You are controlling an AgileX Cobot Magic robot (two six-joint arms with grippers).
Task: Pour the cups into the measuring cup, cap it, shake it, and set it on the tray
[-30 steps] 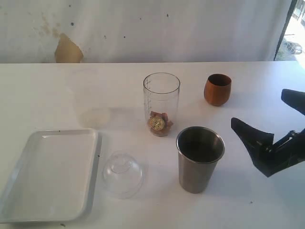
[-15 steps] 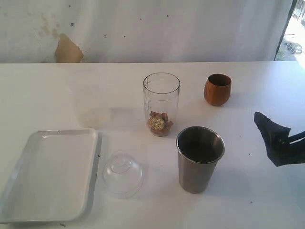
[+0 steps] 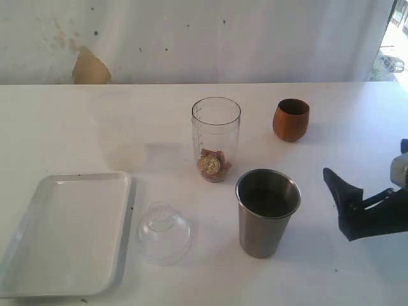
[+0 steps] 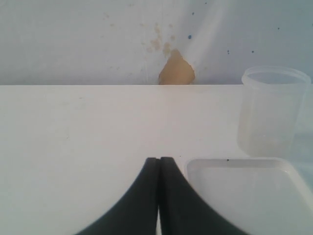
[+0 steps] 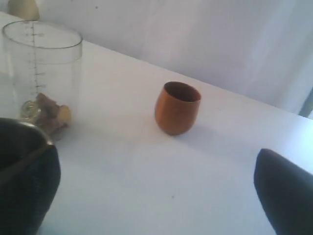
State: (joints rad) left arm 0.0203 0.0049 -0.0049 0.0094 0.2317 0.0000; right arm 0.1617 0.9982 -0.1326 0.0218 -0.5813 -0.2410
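Right pincer (image 3: 366, 160), black and coming in from the right edge of the exterior view, was spread wide and held nothing; only one of its fingers (image 3: 345, 201) showed fully there, well above the white desk (image 3: 159, 76) and to the right of the tapered stainless steel tumbler (image 3: 267, 212), apart from it. Left pincer (image 4: 159, 161), seen only by its own wrist camera, was pressed together with no gap and nothing between the tips, well above the desk and short of the white rectangular tray with rounded corners and a raised rim (image 4: 244, 196). That tray (image 3: 67, 233) lay at the near left of the desk, with nothing on it. Just to its right sat a clear dome-shaped plastic lid (image 3: 164, 233), dome upward. The tall clear plastic measuring cup with graduation marks (image 3: 216, 127) stood upright and uncapped near the middle of the desk, and some small brown and gold pieces (image 3: 213, 167) lay at its bottom. The steel tumbler stood upright in front of it and a little to the right, close but not touching; I could not tell what was inside. The short rounded brown wooden cup (image 3: 291, 119) stood upright farther back on the right, well apart from both. A cloudy translucent plastic cup (image 4: 271, 112) stood beyond the tray in the left wrist view.
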